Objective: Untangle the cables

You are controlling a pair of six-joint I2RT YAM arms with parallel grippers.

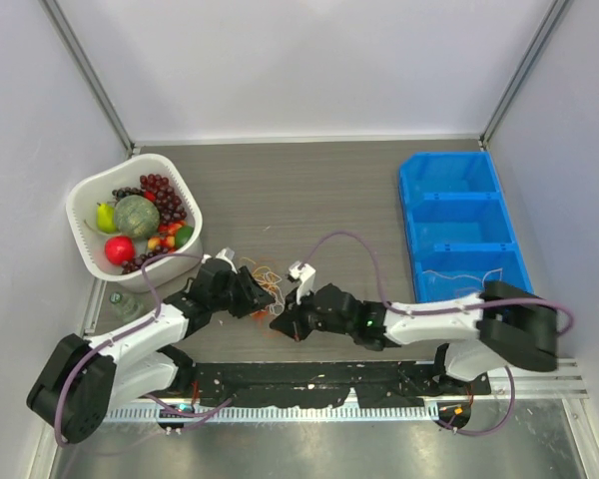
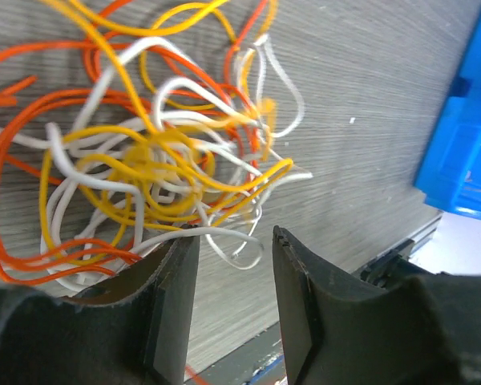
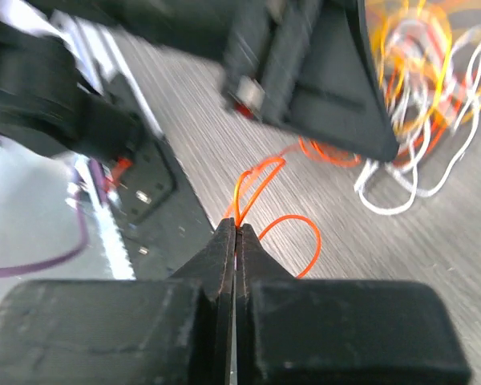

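Note:
The cables [image 2: 152, 152] lie as one tangled heap of thin orange, yellow and white cords on the grey table, small in the top view [image 1: 268, 277]. My left gripper [image 2: 234, 233] is open at the heap's near edge. A white loop [image 2: 244, 253] lies between its fingertips, not gripped. In the top view it sits just left of the heap [image 1: 252, 295]. My right gripper [image 3: 236, 226] is shut on an orange cable [image 3: 260, 172] that leads up toward the heap [image 3: 421, 88]. In the top view it is just below the heap [image 1: 282, 324], close to the left gripper.
A white basket [image 1: 85, 195] of fruit stands at the back left. A blue three-part bin [image 1: 459, 225] stands at the right and also shows in the left wrist view [image 2: 465, 144]. A black strip [image 1: 309, 379] runs along the near table edge.

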